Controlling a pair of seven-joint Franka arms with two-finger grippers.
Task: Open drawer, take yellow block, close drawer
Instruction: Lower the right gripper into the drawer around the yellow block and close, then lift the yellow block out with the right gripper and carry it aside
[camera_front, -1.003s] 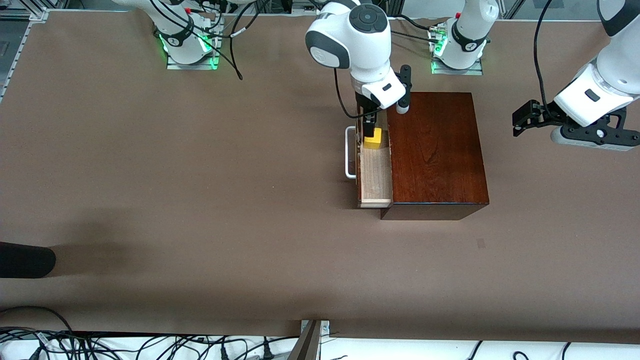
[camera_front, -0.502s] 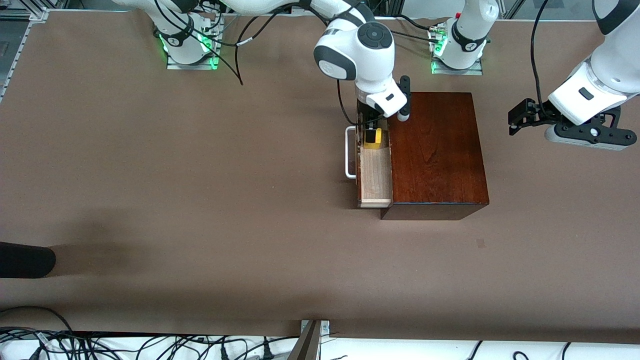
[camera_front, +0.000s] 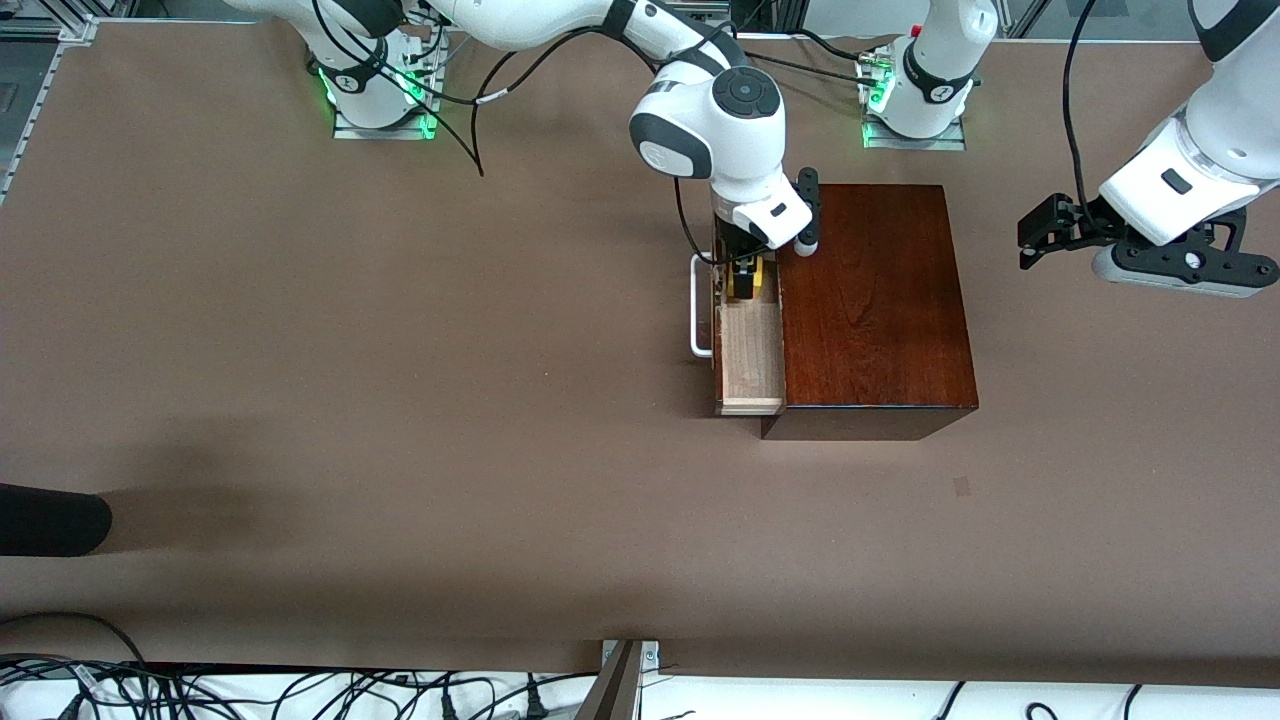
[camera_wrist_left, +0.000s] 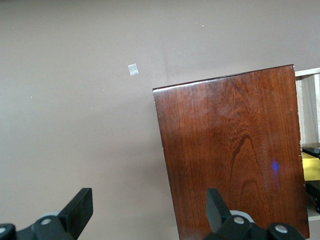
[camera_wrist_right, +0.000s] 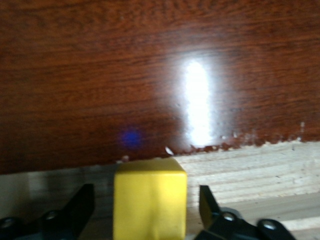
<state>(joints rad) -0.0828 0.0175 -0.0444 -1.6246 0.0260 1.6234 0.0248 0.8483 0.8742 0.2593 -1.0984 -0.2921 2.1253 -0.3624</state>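
The mahogany box (camera_front: 870, 300) stands mid-table with its drawer (camera_front: 750, 365) pulled out toward the right arm's end, white handle (camera_front: 700, 305) leading. The yellow block (camera_front: 760, 272) sits in the drawer's end farther from the front camera. My right gripper (camera_front: 742, 282) is down in the drawer, open, with a finger on each side of the block (camera_wrist_right: 150, 200) and a gap on both sides; my right gripper (camera_wrist_right: 146, 197) straddles it. My left gripper (camera_front: 1038, 240) is open and empty, up over the table beside the box toward the left arm's end, waiting. The left wrist view shows its fingers (camera_wrist_left: 80, 207), the box top (camera_wrist_left: 235, 150) and a sliver of the block (camera_wrist_left: 311, 167).
A dark rounded object (camera_front: 50, 520) juts in at the table edge toward the right arm's end. A small pale mark (camera_front: 962, 487) lies on the table nearer the front camera than the box. Cables (camera_front: 300, 690) run along the front edge.
My right gripper has come down into the drawer, and its fingers now straddle the yellow block. The left arm has shifted only slightly. The drawer and block have not moved.
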